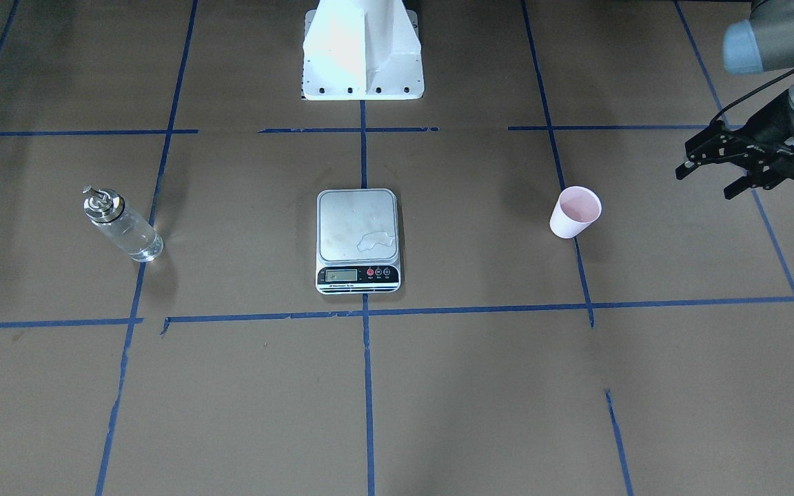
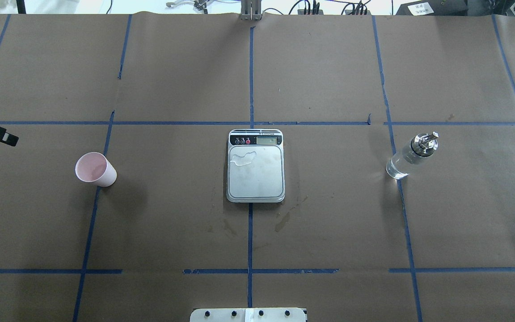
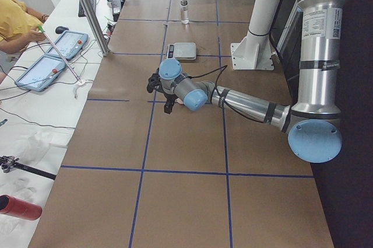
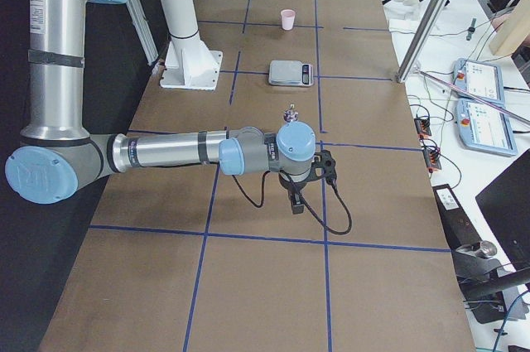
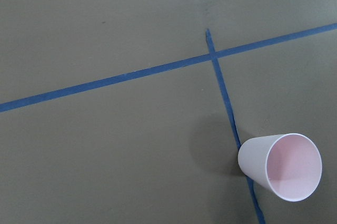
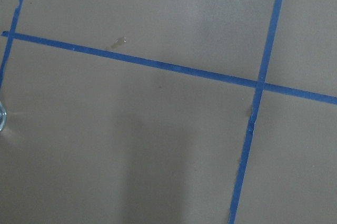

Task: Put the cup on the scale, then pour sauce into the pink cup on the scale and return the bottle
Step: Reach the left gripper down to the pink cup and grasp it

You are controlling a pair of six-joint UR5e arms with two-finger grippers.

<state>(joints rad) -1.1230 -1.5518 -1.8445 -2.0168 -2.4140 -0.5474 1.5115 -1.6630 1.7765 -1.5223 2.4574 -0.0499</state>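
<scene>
Brown paper gridded with blue tape covers the table (image 1: 480,386). The left gripper (image 1: 707,180) hangs above it at the edge, fingers spread and holding nothing, well apart from the pale pink cup (image 1: 576,212), which stands upright on a tape line. The digital kitchen scale (image 1: 358,240) lies in the middle, a small puddle (image 1: 376,240) on its steel platform. Beyond it the glass bottle (image 1: 121,225), with clear sauce inside, stands near the right gripper (image 4: 295,199); that one is spread wide. The cup looks light, so a finger clipping its rim would likely topple it, and the wet platform could let it slide or skew the reading.
</scene>
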